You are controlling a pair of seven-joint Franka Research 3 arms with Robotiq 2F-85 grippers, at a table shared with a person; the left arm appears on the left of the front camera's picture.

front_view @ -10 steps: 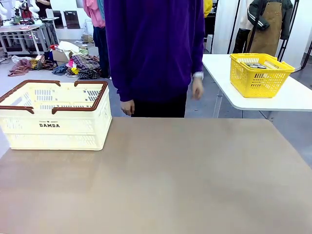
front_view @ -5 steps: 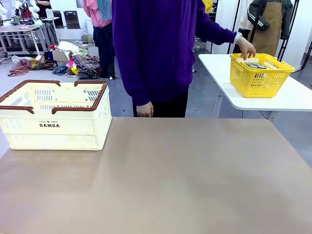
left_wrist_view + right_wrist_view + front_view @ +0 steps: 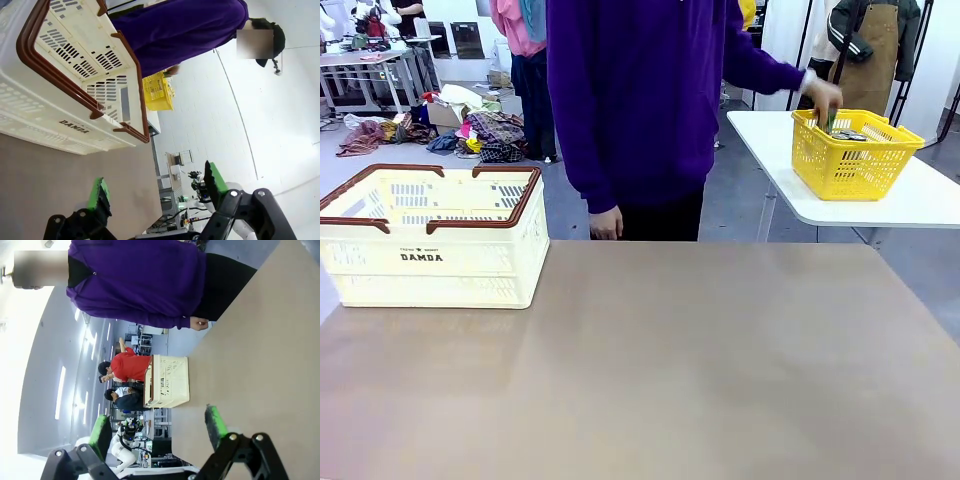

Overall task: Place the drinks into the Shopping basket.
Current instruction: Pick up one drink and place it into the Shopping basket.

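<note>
Yellow basket [image 3: 855,165], drinks [image 3: 845,134] barely discernible

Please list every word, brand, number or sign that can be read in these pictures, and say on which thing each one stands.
"DAMDA": dark letters on the near wall of the cream Shopping basket, read in the front view and, tilted, in the left wrist view.
Small line of print just above "DAMDA": too small to read.
Yellow basket and what lies in it: no print that can be read.
</note>
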